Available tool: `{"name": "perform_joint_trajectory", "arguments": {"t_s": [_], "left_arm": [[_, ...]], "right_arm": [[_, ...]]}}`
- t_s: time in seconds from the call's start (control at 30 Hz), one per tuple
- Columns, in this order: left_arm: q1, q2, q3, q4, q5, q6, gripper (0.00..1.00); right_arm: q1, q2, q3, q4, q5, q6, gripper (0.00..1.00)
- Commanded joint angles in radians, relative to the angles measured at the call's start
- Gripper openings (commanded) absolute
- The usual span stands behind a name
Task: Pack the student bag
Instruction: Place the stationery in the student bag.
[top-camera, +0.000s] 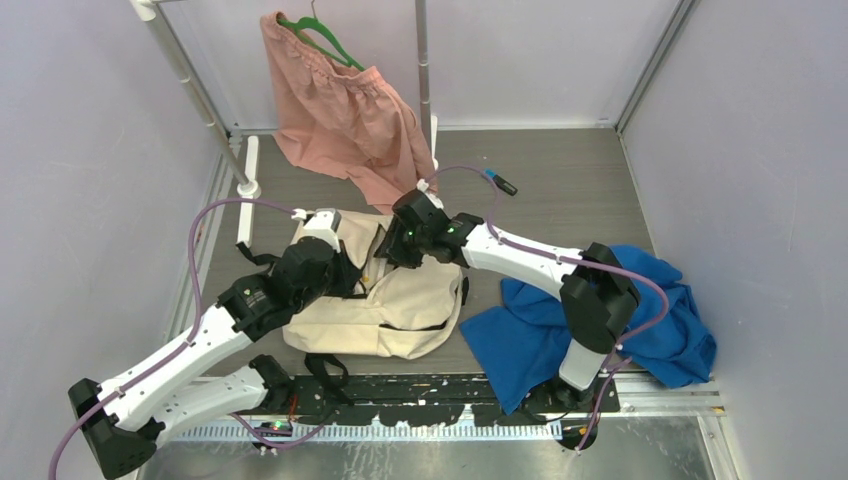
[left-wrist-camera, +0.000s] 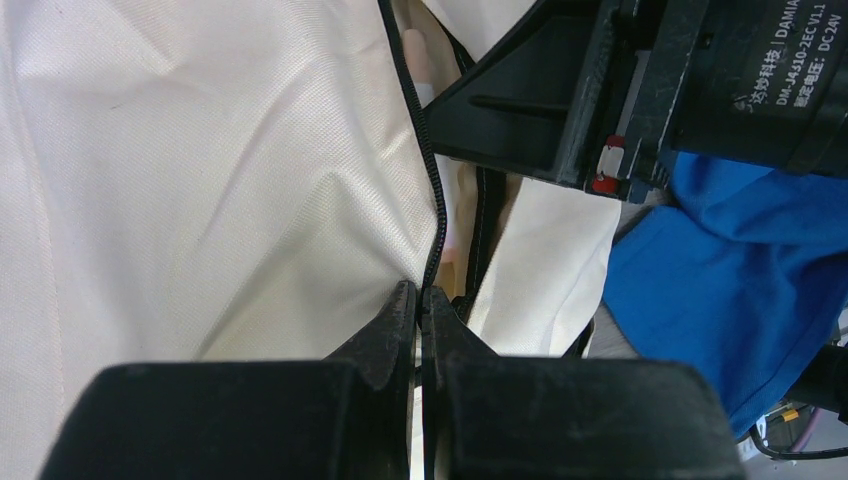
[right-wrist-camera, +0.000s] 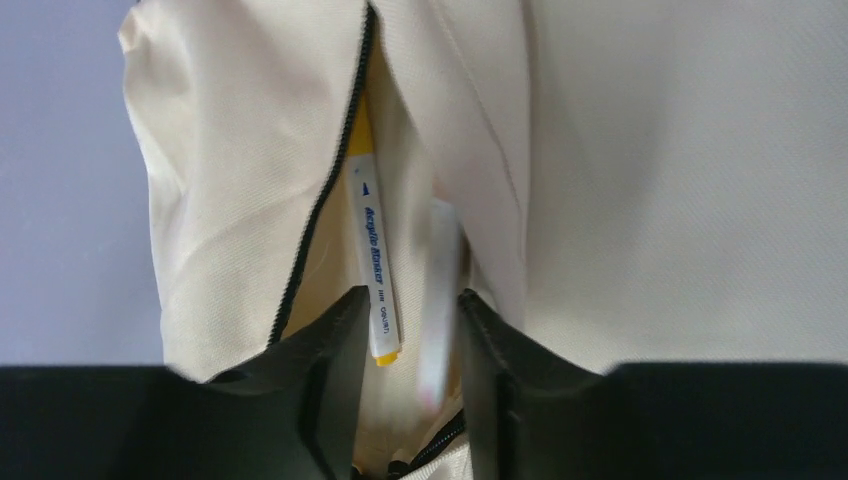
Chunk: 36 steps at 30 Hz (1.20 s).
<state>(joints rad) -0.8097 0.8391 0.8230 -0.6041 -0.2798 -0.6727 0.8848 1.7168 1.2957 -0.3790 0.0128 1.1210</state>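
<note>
The left gripper (left-wrist-camera: 420, 297) is clamped tight on the black zipper edge of the student bag (top-camera: 405, 300), which lies flat between the two arms. The right gripper (right-wrist-camera: 412, 298), jaws parted, hovers at the bag's open slit, a pink-tipped marker (right-wrist-camera: 367, 230) between its fingers. A blue cloth (top-camera: 520, 335) lies at right.

Plain lilac-grey walls (top-camera: 80, 120) close in the left, back and right of the frame. The bench (top-camera: 570, 180) has a grey wood-grain top that fills the middle. A white pole (top-camera: 190, 80) slants down at the upper left to a round foot, and a thin metal upright (top-camera: 423, 60) stands at top centre. Along the lower edge run a black strip (top-camera: 420, 395) flecked with white and a brushed metal plate (top-camera: 450, 460). The light is soft and even.
</note>
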Motion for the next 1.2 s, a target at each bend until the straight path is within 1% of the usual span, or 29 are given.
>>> {"name": "perform_joint_trajectory", "arguments": {"t_s": [0.0, 0.07, 0.13, 0.27, 0.37, 0.47, 0.53, 0.57, 0.63, 0.67, 0.77, 0.83, 0.9, 0.93, 1.03, 1.07, 1.1, 1.17], "left_arm": [[0.004, -0.018, 0.013, 0.051, -0.022, -0.001, 0.00], [0.004, -0.020, 0.013, 0.050, -0.022, -0.001, 0.00], [0.004, -0.021, 0.011, 0.048, -0.022, -0.001, 0.00], [0.004, -0.027, 0.009, 0.044, -0.022, -0.001, 0.00], [0.004, -0.031, 0.006, 0.043, -0.019, -0.001, 0.00], [0.004, -0.029, 0.006, 0.046, -0.018, 0.003, 0.00], [0.004, -0.026, 0.010, 0.046, -0.018, 0.007, 0.00], [0.004, -0.025, 0.011, 0.046, -0.017, 0.008, 0.00], [0.004, -0.024, 0.009, 0.051, -0.018, 0.011, 0.00], [0.004, -0.025, 0.006, 0.055, -0.018, 0.012, 0.00], [0.004, -0.023, 0.005, 0.055, -0.015, 0.010, 0.00], [0.004, -0.024, 0.004, 0.051, -0.017, 0.010, 0.00], [0.004, -0.027, 0.004, 0.050, -0.023, 0.011, 0.00], [0.004, -0.029, 0.006, 0.042, -0.026, 0.013, 0.00], [0.005, -0.029, 0.018, 0.019, -0.036, 0.022, 0.00], [0.006, -0.029, 0.021, 0.015, -0.040, 0.025, 0.00], [0.006, -0.028, 0.025, 0.010, -0.044, 0.029, 0.00], [0.006, -0.028, 0.028, 0.005, -0.050, 0.031, 0.00]], "right_arm": [[0.013, -0.072, -0.004, 0.082, 0.001, -0.058, 0.51], [0.013, -0.092, 0.000, 0.085, 0.003, -0.083, 0.55], [0.012, -0.119, 0.001, 0.086, 0.029, -0.105, 0.55], [-0.014, -0.178, 0.016, 0.007, 0.173, -0.192, 0.53], [-0.102, -0.215, -0.002, -0.042, 0.259, -0.272, 0.51], [-0.225, -0.216, -0.030, -0.040, 0.260, -0.437, 0.50], [-0.304, -0.167, 0.008, -0.092, 0.262, -0.584, 0.51], [-0.338, -0.122, 0.048, -0.138, 0.272, -0.625, 0.51], [-0.401, -0.018, 0.145, -0.247, 0.274, -0.739, 0.51], [-0.434, 0.041, 0.222, -0.320, 0.272, -0.789, 0.51], [-0.494, 0.201, 0.387, -0.473, 0.280, -0.879, 0.52], [-0.532, 0.279, 0.455, -0.517, 0.257, -0.900, 0.55], [-0.558, 0.334, 0.501, -0.531, 0.249, -0.908, 0.59], [-0.566, 0.364, 0.520, -0.533, 0.252, -0.911, 0.64], [-0.588, 0.407, 0.561, -0.517, 0.247, -0.918, 0.91], [-0.594, 0.420, 0.577, -0.513, 0.257, -0.913, 0.97], [-0.599, 0.434, 0.594, -0.508, 0.254, -0.913, 0.99], [-0.607, 0.467, 0.633, -0.506, 0.244, -0.929, 1.00]]}}
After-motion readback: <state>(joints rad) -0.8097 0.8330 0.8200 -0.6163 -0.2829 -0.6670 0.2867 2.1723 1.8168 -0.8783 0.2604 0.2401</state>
